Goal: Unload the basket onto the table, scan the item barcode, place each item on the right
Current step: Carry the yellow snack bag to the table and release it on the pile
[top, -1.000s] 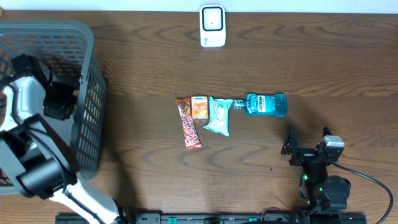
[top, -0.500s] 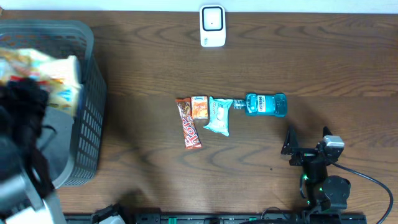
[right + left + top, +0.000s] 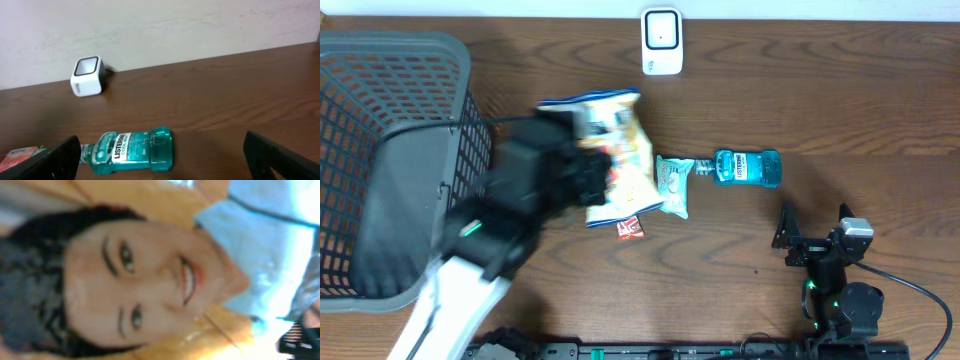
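While unscanned, bag [image 3: 620, 135]: pinched by left hand [image 3: 592, 178], mid-bench.
Scanner [image 3: 661, 40]: 12 o'clock, not reached.
Right hand [image 3: 815, 224]: spread, idle.

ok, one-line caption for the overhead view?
Left gripper holds a snack bag over the table; right gripper sits open near the mouthwash bottle, scanner beyond.

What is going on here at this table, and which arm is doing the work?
The left gripper is shut on a snack bag and holds it over the middle of the table, between the grey basket and the white scanner at the far edge. The bag is not yet at the scanner. Partly under it lies a red candy bar; beside it lie a light teal packet and a blue mouthwash bottle. The right gripper rests open, holding nothing.
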You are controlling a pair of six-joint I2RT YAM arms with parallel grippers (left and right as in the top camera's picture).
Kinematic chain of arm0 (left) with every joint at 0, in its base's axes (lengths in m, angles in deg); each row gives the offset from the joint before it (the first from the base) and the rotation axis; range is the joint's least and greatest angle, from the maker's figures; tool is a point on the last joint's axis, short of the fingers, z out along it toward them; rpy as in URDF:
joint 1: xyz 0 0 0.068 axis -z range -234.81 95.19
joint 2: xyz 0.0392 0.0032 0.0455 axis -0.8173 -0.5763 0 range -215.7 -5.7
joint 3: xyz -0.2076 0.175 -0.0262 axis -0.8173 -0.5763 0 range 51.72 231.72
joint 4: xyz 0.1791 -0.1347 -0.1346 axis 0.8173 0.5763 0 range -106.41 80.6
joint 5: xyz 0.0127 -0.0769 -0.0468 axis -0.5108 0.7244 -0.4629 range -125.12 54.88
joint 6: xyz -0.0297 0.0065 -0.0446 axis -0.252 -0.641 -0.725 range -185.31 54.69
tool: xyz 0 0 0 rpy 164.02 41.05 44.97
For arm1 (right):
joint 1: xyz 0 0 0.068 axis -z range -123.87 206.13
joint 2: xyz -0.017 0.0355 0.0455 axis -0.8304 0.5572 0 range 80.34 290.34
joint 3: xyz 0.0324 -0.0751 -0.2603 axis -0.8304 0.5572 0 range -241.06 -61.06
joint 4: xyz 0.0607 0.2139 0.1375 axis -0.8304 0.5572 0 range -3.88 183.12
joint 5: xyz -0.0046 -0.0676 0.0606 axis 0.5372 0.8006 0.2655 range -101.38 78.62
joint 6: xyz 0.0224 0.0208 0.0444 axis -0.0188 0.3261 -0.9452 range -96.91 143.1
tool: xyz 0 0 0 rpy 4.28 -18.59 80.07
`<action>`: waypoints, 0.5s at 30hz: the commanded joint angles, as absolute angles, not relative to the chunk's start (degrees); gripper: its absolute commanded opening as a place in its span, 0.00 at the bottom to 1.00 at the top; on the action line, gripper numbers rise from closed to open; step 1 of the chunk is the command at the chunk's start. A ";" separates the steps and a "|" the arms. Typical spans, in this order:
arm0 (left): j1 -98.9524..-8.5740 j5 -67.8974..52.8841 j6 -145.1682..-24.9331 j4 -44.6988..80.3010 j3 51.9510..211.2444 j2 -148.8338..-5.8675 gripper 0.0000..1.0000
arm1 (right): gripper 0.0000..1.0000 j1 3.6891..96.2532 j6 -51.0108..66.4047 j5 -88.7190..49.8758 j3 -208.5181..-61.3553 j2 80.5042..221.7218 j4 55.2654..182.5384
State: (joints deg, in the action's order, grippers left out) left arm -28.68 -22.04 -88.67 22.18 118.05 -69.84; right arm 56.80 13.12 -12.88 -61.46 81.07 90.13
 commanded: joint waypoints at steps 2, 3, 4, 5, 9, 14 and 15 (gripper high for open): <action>-21.40 -24.51 -88.76 12.65 117.52 -82.87 0.07 | 0.99 56.56 13.77 -12.59 -61.38 80.94 90.30; -20.66 -25.08 -90.57 11.21 117.52 -85.23 0.07 | 0.99 56.56 13.77 -12.57 -61.38 80.96 90.30; -19.87 -26.09 -93.24 9.79 117.52 -88.12 0.07 | 0.99 56.56 13.77 -12.57 -61.38 80.96 90.30; -19.15 -27.22 -95.86 8.57 117.52 -91.35 0.07 | 0.99 56.58 13.77 -12.59 -61.38 80.96 90.30; -17.38 -28.75 -102.39 5.20 117.52 -103.37 0.08 | 0.99 56.56 13.77 -12.57 -61.38 80.96 90.30; -16.36 -28.75 -104.23 3.34 117.52 -110.41 0.07 | 0.99 56.56 13.77 -12.59 -61.38 80.96 90.30; -16.36 -28.75 -104.21 3.30 117.52 -110.63 0.07 | 0.99 56.56 13.77 -12.59 -61.38 80.96 90.30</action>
State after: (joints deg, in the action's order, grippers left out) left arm -16.77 -27.59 -101.85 3.69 117.00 -109.93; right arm 56.80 13.12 -12.88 -61.46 81.07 90.11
